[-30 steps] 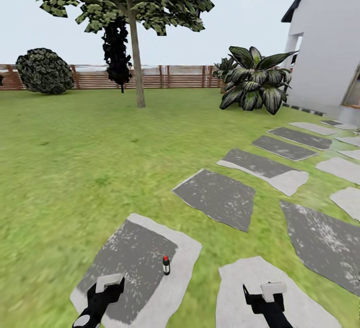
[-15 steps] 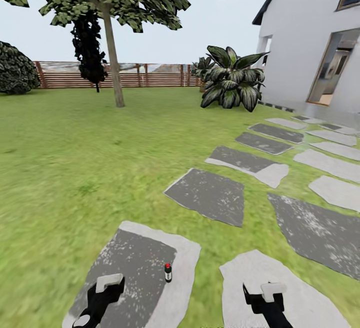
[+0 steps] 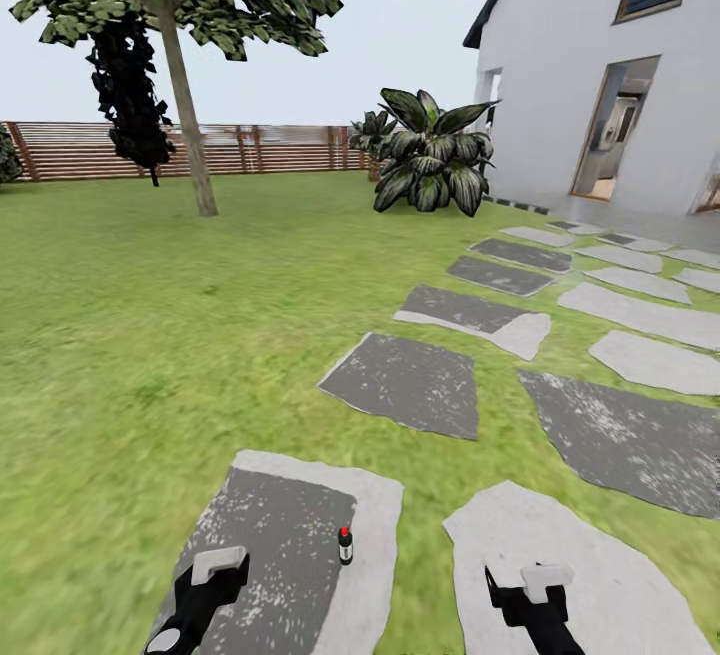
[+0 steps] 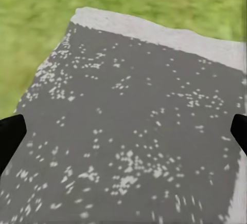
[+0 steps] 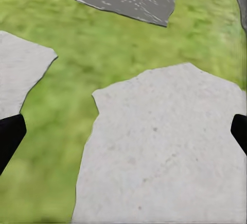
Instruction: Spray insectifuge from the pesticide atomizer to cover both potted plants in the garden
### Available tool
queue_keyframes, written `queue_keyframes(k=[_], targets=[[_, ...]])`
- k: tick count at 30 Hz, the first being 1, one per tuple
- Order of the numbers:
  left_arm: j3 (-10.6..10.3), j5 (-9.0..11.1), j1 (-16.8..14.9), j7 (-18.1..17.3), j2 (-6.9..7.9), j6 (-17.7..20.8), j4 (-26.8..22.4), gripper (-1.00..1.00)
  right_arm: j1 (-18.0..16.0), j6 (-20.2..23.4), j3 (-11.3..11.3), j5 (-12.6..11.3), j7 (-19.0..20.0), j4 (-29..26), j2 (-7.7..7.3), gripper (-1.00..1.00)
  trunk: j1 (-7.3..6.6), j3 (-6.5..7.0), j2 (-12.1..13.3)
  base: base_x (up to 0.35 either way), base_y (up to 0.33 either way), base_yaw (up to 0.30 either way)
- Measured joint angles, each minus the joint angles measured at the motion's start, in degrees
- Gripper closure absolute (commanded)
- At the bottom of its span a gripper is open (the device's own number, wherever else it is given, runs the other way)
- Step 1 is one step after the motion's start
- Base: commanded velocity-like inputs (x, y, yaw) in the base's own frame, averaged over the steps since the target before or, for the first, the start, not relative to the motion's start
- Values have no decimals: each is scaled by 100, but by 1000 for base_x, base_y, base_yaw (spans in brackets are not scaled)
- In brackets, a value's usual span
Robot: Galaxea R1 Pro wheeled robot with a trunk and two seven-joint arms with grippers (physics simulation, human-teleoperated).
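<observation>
Stretching away from the robot, the garden lawn takes up most of the head view, closed at the far side by a brown slatted fence. A white house with an open doorway stands at the far right, and a tall tree rises at the far left. Between them, near the house corner, sits a big broad-leaved plant. A trail of grey stepping stones runs from the near ground toward the house on the right.

The nearest left stone is a dark grey slab with a pale rim; a pale slab lies just to its right with a strip of grass between. On the dark slab, close to its right edge, stands the pesticide atomizer, upright, small and dark with a red top as seen from here; finer detail is too small to tell.

The left gripper hangs over the dark slab, left of the atomizer and apart from it, its black fingertips wide apart with nothing between them. The right gripper hangs over the pale slab, likewise spread and empty.
</observation>
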Motion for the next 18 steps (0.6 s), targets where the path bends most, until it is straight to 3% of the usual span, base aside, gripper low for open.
queue_keyframes(k=[5,18], targets=[[1,0,0,0,1,1,-2,-100,-1,-1,0,0,0,1,1,-100,0,0,0,0,297,-108],[1,0,0,0,1,4,-2,-100,-2,-1,0,0,0,1,1,-100,0,0,0,0,302,-4]])
